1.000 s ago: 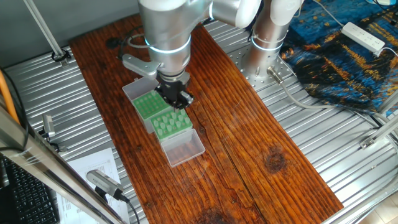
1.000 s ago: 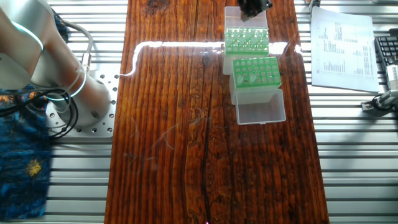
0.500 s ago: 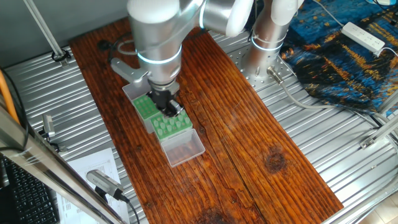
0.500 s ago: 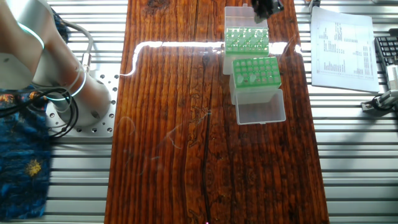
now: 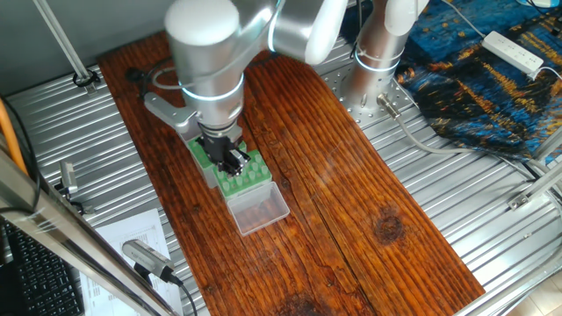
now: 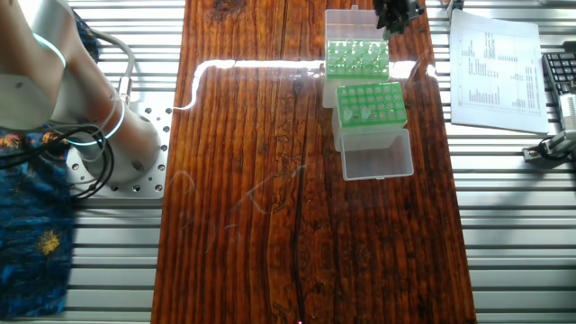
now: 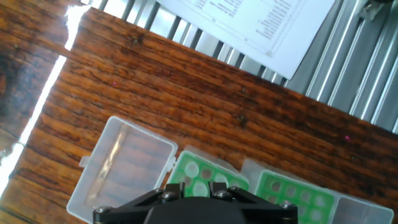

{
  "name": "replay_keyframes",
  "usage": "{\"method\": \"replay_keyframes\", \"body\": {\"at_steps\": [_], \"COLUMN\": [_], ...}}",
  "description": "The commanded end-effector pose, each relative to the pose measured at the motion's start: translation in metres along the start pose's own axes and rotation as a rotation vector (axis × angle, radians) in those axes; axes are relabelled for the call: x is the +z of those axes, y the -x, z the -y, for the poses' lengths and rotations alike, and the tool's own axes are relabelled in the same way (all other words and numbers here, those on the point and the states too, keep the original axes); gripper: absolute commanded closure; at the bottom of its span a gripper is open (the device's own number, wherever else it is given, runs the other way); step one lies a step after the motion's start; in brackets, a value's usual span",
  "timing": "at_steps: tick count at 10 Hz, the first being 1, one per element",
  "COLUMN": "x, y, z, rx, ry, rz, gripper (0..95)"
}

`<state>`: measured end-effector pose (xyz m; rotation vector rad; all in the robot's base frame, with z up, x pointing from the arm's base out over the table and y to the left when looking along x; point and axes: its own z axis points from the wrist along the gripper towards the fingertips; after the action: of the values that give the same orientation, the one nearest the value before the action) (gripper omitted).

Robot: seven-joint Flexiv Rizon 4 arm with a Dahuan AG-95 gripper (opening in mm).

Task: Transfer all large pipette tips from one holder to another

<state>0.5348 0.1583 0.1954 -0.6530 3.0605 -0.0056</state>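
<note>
Two green racks stand side by side on the wooden board. The large pipette tips (image 5: 253, 172) stand as pale-green cones in the rack next to the open clear lid (image 5: 260, 211). From above, the large pipette tips (image 6: 378, 101) read as round rims. In the hand view the large pipette tips (image 7: 292, 191) are at the lower middle. The other rack (image 6: 357, 58) shows pale spots. My gripper (image 5: 232, 161) hangs well above the racks, at the top edge (image 6: 396, 11) from above. The gripper (image 7: 196, 198) shows in the hand view, fingertips included.
A second clear lid (image 7: 121, 165) lies open beside the pale-spotted rack (image 7: 208, 177). A printed sheet (image 6: 495, 63) lies on the metal slats beyond the board's edge. The robot base (image 5: 378, 53) stands beside the board, with cables and a blue cloth (image 5: 492, 79) behind it.
The arm has moved sideways over the racks toward the printed-sheet side of the board and hangs lower over them. The racks and lids have not moved.
</note>
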Motion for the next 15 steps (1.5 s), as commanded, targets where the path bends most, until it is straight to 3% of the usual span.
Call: {"method": "replay_keyframes", "body": {"at_steps": [1, 3, 4, 6, 7, 8, 11, 15], "x": [-0.001, -0.002, -0.005, -0.006, -0.006, -0.006, -0.006, 0.009], "y": [-0.001, 0.004, 0.01, 0.011, 0.011, 0.011, 0.011, 0.032], "z": [0.0, -0.001, -0.001, -0.001, -0.001, -0.001, -0.001, 0.008], "rx": [-0.004, 0.011, 0.027, -0.009, -0.026, -0.004, 0.042, 0.039], "ry": [0.018, 0.018, 0.016, -0.005, 0.007, 0.023, 0.029, 0.03], "rz": [-0.034, -0.037, -0.038, -0.051, -0.039, -0.029, -0.018, -0.002], "gripper": [76.0, 76.0, 95.0, 95.0, 95.0, 76.0, 76.0, 76.0]}}
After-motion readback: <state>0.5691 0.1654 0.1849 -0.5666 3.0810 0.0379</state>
